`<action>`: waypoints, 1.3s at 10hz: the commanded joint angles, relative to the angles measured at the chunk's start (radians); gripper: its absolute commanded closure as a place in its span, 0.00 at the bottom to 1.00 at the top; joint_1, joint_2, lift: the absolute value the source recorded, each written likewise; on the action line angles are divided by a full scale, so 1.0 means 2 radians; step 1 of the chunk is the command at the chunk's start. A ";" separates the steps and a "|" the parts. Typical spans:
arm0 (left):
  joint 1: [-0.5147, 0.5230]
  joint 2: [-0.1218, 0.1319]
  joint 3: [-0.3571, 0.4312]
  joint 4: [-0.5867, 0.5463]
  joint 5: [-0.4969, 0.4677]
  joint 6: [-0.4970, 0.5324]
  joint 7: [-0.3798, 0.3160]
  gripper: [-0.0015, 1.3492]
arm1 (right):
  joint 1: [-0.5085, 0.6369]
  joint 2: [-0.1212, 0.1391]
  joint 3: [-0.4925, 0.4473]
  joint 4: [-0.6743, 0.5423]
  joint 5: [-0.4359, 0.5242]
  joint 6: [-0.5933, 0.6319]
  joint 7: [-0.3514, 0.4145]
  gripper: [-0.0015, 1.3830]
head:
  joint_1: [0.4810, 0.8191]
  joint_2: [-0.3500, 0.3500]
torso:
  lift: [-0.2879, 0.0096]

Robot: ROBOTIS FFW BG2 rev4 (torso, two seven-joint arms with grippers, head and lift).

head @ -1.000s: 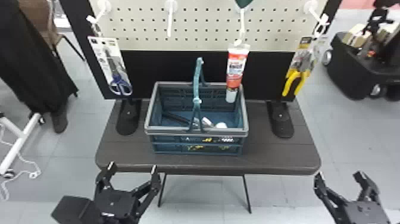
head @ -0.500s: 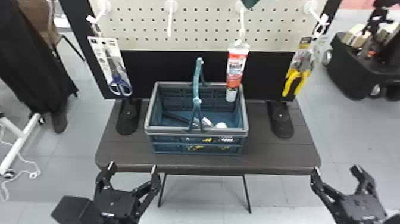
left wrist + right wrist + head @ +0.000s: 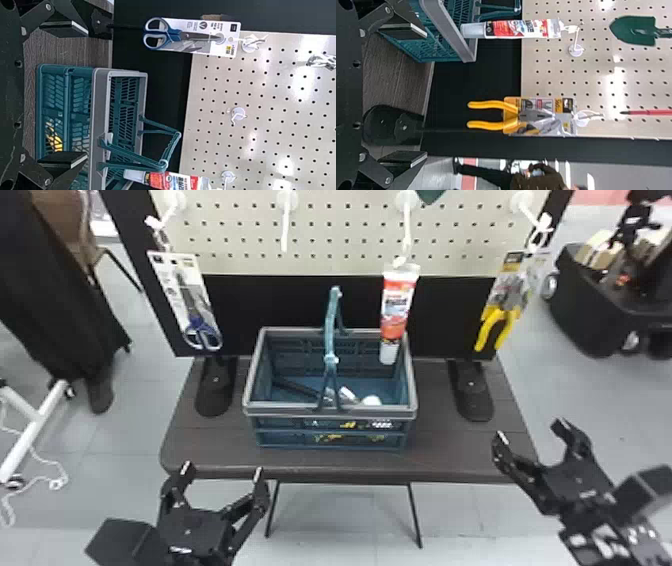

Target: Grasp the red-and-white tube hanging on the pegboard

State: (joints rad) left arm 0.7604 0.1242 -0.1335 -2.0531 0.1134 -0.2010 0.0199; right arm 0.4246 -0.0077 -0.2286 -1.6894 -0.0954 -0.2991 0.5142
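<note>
Item 1. Red-and-white tube [image 3: 395,307]: hangs cap down from a white hook [image 3: 406,225] on the pegboard [image 3: 345,235], right of centre. Its upper part is red and white, its lower end white. The lower end lies level with the far right rim of the basket; whether it touches the rim cannot be told. Nothing grips it.

Item 2. Basket [image 3: 330,408]: teal with a grey rim, in the middle of the dark table [image 3: 450,460], with its handle [image 3: 331,335] standing upright. A few small things lie inside, too indistinct to name.

Item 3. Packaged scissors [image 3: 187,305]: blue handles, hanging at the pegboard's left edge.

Item 4. Packaged pliers [image 3: 497,315]: yellow handles, hanging at the right edge.

Item 5. Green trowel [image 3: 637,29] and red screwdriver [image 3: 649,113]: high on the board.

Item 6. Two black stand feet, left [image 3: 215,385] and right [image 3: 470,390]: they rest on the table either side of the basket.

Item 7. Left gripper [image 3: 221,471]: near left, low before the table's near edge, fingers spread wide, holding nothing.

Item 8. Right gripper [image 3: 529,431]: near right, just off the table's near right corner, fingers likewise spread and empty. It is well apart from the tube.
</note>
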 commanded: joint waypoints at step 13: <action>-0.022 0.005 -0.010 0.016 0.002 -0.002 0.000 0.16 | -0.398 -0.111 0.227 0.272 -0.155 0.141 0.100 0.16 | 1.00 0.51 | 0.63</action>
State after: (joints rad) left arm 0.7206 0.1338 -0.1501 -2.0255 0.1174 -0.2039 0.0199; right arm -0.3392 -0.2230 0.2013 -1.1652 -0.3768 -0.0273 0.7161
